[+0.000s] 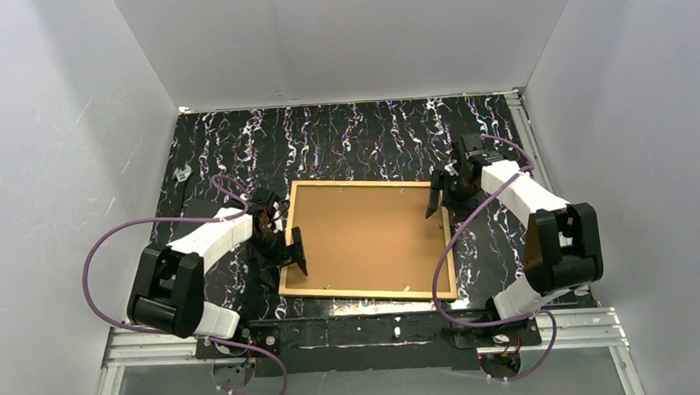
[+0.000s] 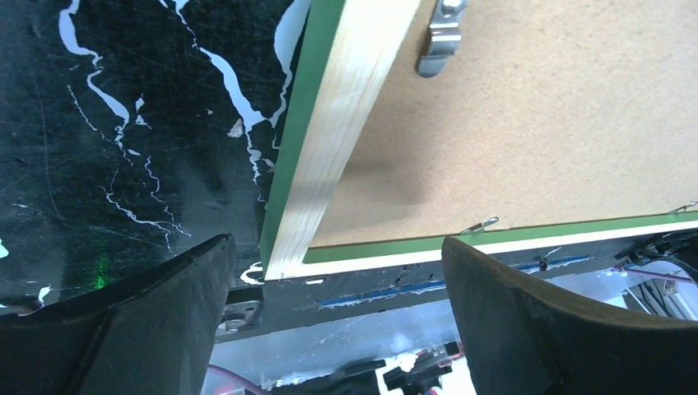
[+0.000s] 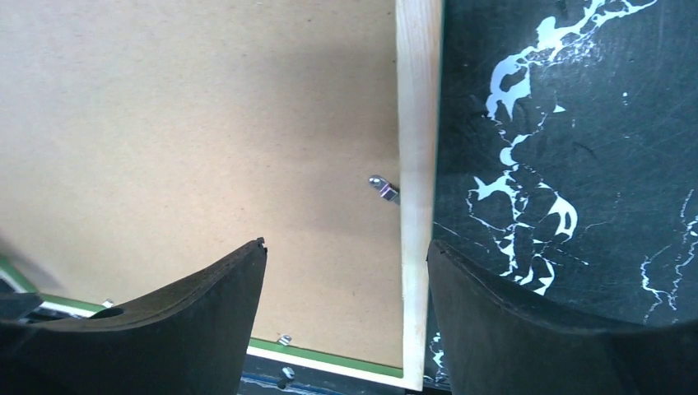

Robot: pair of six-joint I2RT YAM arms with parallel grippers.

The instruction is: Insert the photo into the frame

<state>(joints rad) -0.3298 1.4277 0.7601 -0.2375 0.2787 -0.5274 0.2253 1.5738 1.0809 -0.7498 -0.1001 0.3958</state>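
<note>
The frame [image 1: 367,293] lies face down in the middle of the table, its tan wood back up and its green edge showing. The brown backing board [image 1: 365,236] fills it. The photo is hidden. My left gripper [image 1: 287,244] is open at the frame's left side near the near-left corner; in the left wrist view the frame's rail [image 2: 329,148] and corner lie ahead of the left gripper [image 2: 337,321]. My right gripper [image 1: 443,197] is open over the far right side. In the right wrist view the right rail [image 3: 416,164] runs between the right gripper's [image 3: 346,321] fingers, close to the outer one.
The black tabletop with white streaks [image 1: 344,136] is boxed in by white walls on three sides. An aluminium rail [image 1: 369,337] runs along the near edge by the arm bases. Small metal tabs [image 3: 383,188] and a hanger clip [image 2: 440,37] sit on the backing board [image 2: 535,123].
</note>
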